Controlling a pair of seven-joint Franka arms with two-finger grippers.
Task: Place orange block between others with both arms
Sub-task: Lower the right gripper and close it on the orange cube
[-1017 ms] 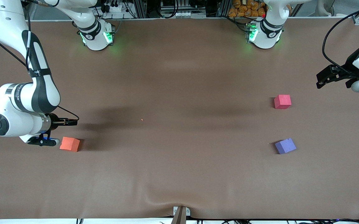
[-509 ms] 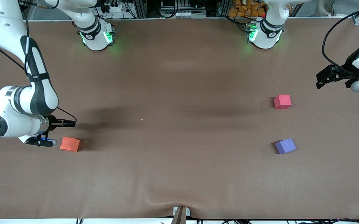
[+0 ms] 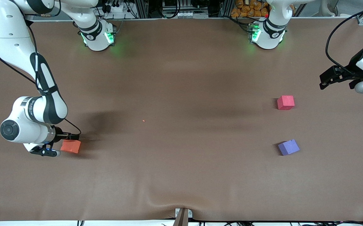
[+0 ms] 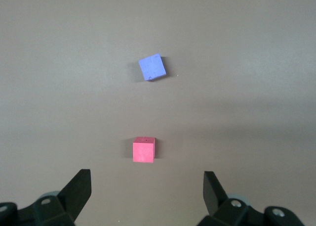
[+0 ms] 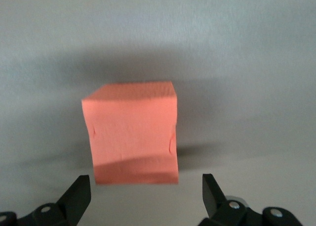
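The orange block (image 3: 70, 146) lies on the brown tabletop (image 3: 181, 78) at the lower left of the front view, just beside the right gripper (image 3: 62, 145), whose jaws stand wide open and hold nothing; in the right wrist view the block (image 5: 132, 133) sits ahead of the two fingertips (image 5: 79, 194), a bit to the left, and is not yet pinched. It looks like a light, matte foam cube with faint dents on its side, so it should give a little under pressure and grip without slipping; a hold across two parallel flat faces, at mid height, seems best. The pinkish-red cube (image 3: 285, 102) and the purple-blue cube (image 3: 288, 147) sit well apart from it at the right of the front view, the purple-blue one lower in the frame, with a bare gap between them. The left gripper (image 3: 329, 78) waits at the right edge, jaws wide open and empty, over the tabletop above the pinkish-red cube. In the front view the right gripper's fingers are mostly hidden under its wrist, and the left arm is cut off by the frame edge.
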